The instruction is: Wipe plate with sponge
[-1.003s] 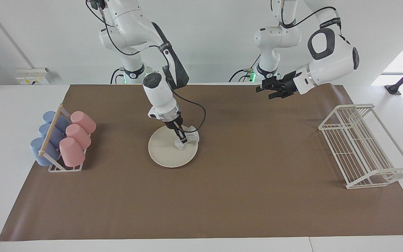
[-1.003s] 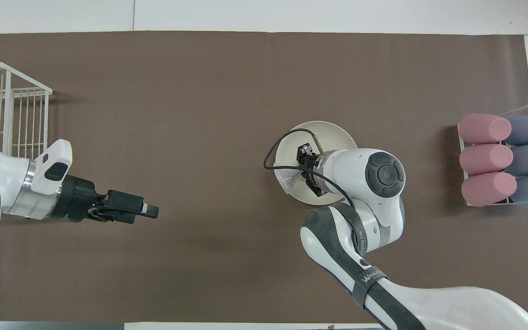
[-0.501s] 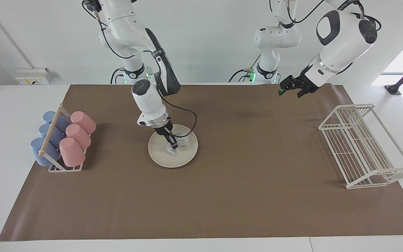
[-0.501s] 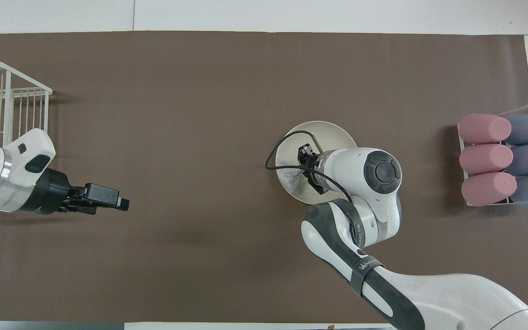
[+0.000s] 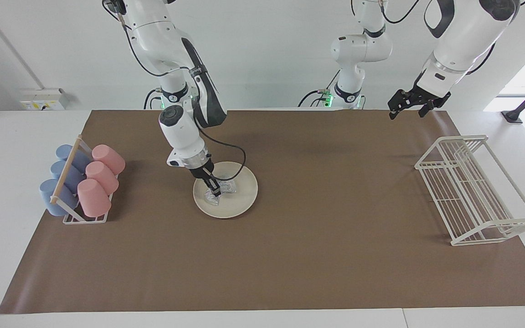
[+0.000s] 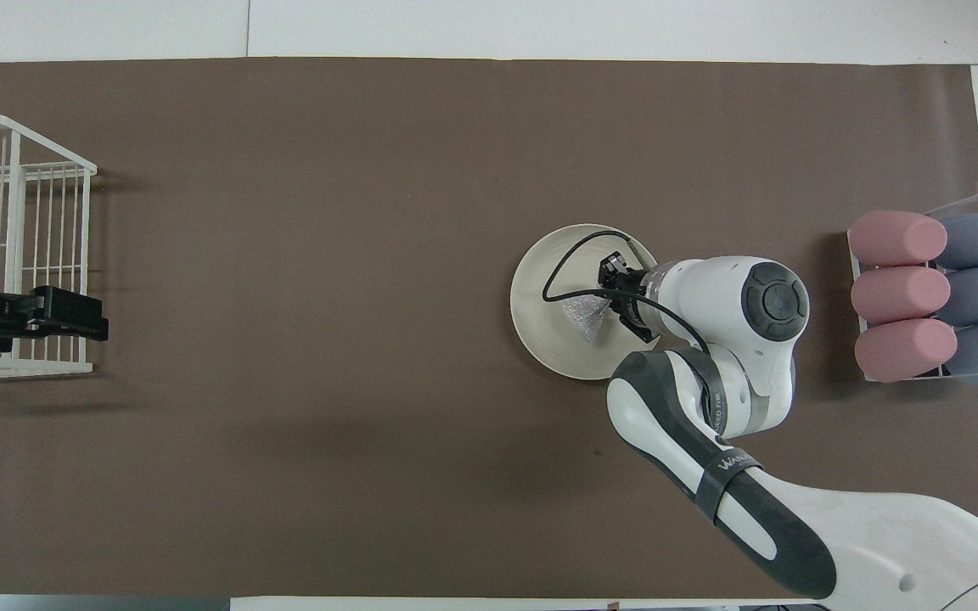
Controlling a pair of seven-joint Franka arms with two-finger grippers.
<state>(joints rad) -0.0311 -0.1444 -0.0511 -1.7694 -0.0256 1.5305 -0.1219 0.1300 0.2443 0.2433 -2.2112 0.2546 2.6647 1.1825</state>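
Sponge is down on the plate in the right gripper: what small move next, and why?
Probably sweep the sponge across toward the plate's bare part: the right gripper presses it near the middle, leaving most of the surface untouched.

You are looking at a robotics lab, not a kitchen. Two white arms are bolted at the edge of a white counter (image 5: 12,182) covered by a plain brown paper sheet (image 5: 290,255), with cables trailing down their links and green status lights at their bases. The bare white wall (image 5: 267,54) carries a socket box (image 5: 43,99). The wire rack (image 5: 476,189) and the cup rack (image 5: 82,182) sit staged like props.
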